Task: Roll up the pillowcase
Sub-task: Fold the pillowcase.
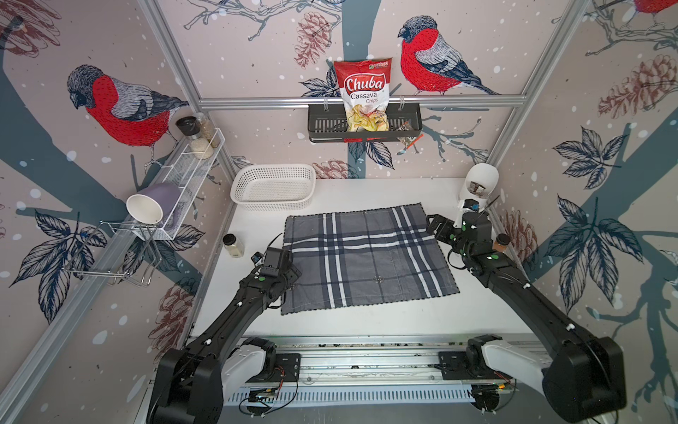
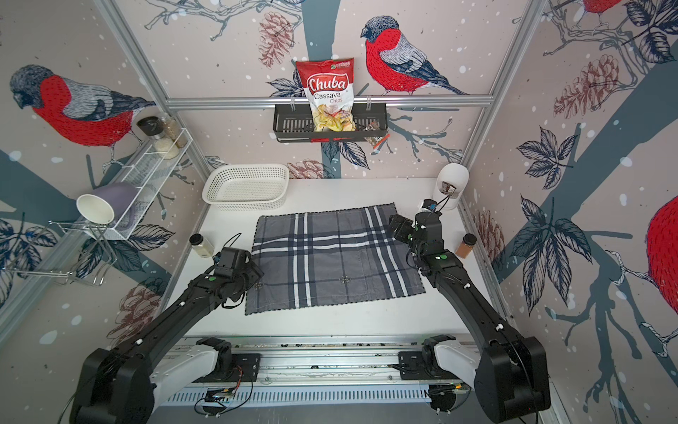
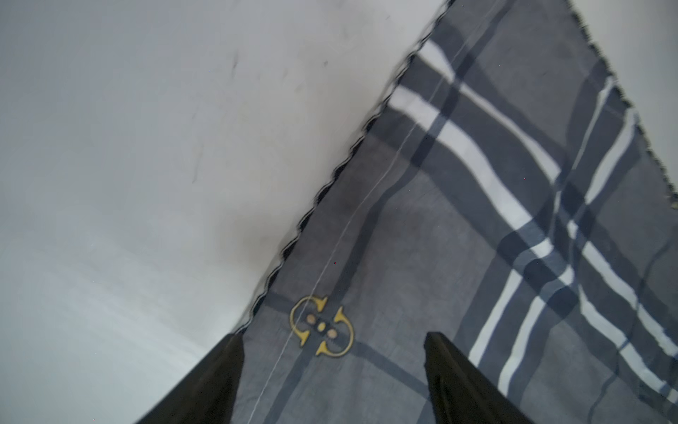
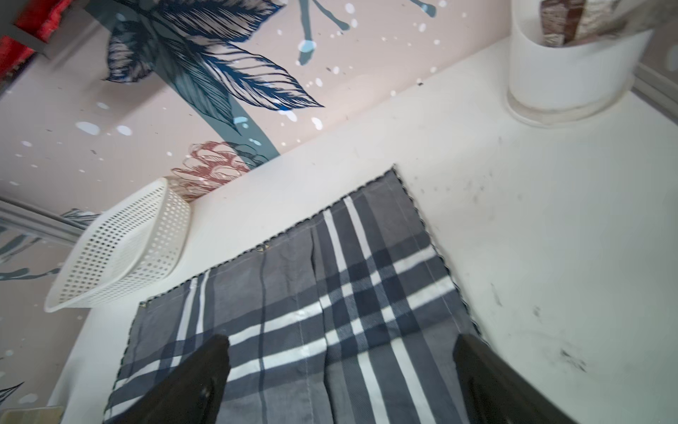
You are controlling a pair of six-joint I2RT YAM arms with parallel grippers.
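Left wrist view: hovering with the left gripper, jaws spread wide and empty, over the near left edge of the soft grey, navy-and-white plaid pillowcase, lying flat on the white table. Hanging with the right gripper, equally wide and empty, over its far right corner; the left seeming nearer.

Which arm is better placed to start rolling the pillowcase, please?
Probably left: the left claw sits low and open, straddling the pillowcase edge; the right claw looks higher, over the far corner.
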